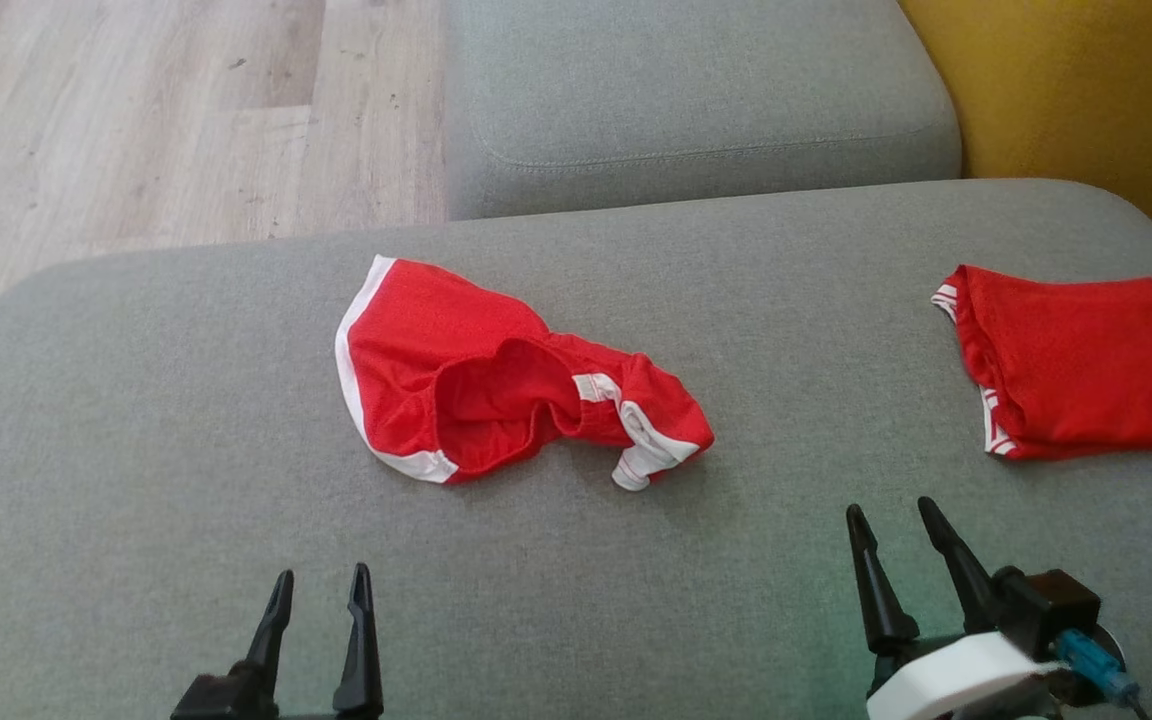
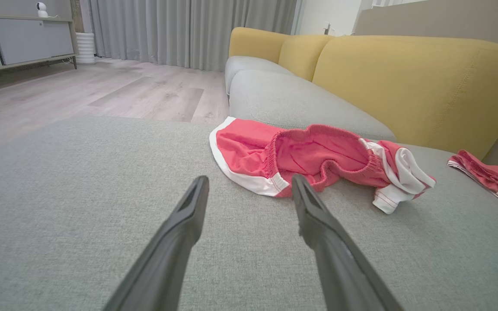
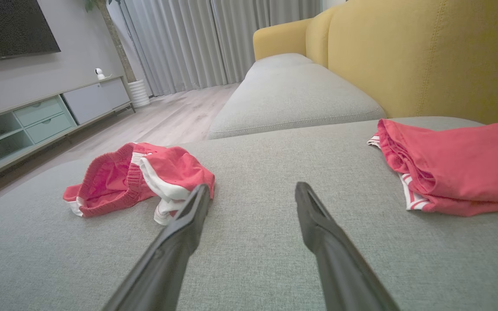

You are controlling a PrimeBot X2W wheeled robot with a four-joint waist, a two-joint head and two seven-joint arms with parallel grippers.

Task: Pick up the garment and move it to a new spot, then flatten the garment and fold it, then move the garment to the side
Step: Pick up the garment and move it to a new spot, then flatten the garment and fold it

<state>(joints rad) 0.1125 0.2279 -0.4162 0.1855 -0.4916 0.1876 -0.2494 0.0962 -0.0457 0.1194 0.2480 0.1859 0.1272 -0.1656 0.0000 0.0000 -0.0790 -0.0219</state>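
Note:
A crumpled red garment [image 1: 496, 385] with white trim lies in the middle of the grey sofa cushion [image 1: 136, 420], its waistband gaping open. It appears in the left wrist view [image 2: 318, 157] just beyond the fingertips and in the right wrist view [image 3: 141, 179] to the left. My left gripper [image 1: 323, 583] stands open near the cushion's front edge, below and left of the garment, holding nothing. My right gripper [image 1: 891, 520] stands open at the lower right, apart from the garment. Both wrist views show the jaws spread with nothing between them [image 2: 249, 183] [image 3: 252, 190].
A second red garment [image 1: 1086, 360], folded flat, lies at the cushion's right edge [image 3: 456, 164]. Another grey cushion [image 1: 696, 100] adjoins at the back, with the yellow backrest [image 1: 1086, 90] on the right. Wooden floor [image 1: 136, 110] lies beyond the far left edge.

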